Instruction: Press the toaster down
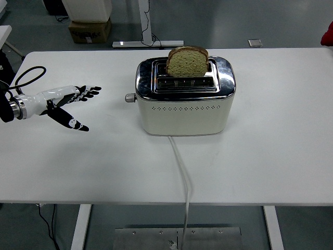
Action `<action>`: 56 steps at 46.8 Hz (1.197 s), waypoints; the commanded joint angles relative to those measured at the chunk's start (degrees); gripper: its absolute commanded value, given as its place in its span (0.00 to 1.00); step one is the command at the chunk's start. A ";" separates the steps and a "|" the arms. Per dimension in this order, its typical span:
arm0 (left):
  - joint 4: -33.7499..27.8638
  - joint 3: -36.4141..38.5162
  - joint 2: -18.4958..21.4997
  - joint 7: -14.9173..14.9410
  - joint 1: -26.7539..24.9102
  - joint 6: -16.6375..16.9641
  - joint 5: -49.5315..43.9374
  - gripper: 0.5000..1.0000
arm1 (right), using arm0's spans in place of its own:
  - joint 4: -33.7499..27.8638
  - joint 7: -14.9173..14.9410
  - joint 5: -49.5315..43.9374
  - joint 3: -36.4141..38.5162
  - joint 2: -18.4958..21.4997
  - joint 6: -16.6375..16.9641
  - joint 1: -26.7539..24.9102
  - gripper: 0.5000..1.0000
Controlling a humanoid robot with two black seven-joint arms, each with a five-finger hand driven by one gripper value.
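White table point(270, 156) is taking up most of the view, near edge running along the bottom. Cream toaster point(184, 104) with a chrome top is sitting slightly right of centre and toward the far half, long side facing the near edge. Bread slice point(187, 61) is standing upright in the far slot, sticking well up above the chrome top; the near slot is showing nothing in it. Lever knob point(129, 97) is poking out of the toaster's left end, sitting high, close to the chrome rim. White power cord point(183, 172) is running from the toaster's near face straight toward the near edge and dropping over it.

Left hand point(65, 99) is coming in from the left edge, hovering over the table well left of the toaster, touching nothing. Palm shell is white, fingers point(89, 91) are black, stretched out flat and pointing right toward the lever knob; thumb point(70, 121) is splayed out toward the near side. Hand is spread wide and holding nothing. Clear bare gap of tabletop is lying between fingertips and knob. Black cable loop point(28, 75) is arching off the wrist on the far side.

Beyond the table: cardboard box point(89, 30) on the floor at far left, table leg base point(148, 44) beside it.
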 commanded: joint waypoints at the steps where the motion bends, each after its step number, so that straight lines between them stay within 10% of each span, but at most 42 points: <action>1: 0.00 -0.05 1.43 -0.02 -1.01 -0.15 -4.33 1.00 | 0.07 0.00 0.00 0.00 0.00 0.00 0.00 1.00; 25: 3.86 -3.21 0.03 -0.02 -4.53 1.52 -32.11 1.00 | -0.02 0.00 0.00 0.00 0.00 0.00 0.00 1.00; 56: 16.95 -4.44 -9.54 -0.19 -2.68 2.57 -46.35 1.00 | -0.02 0.00 0.00 0.00 0.00 0.00 0.00 1.00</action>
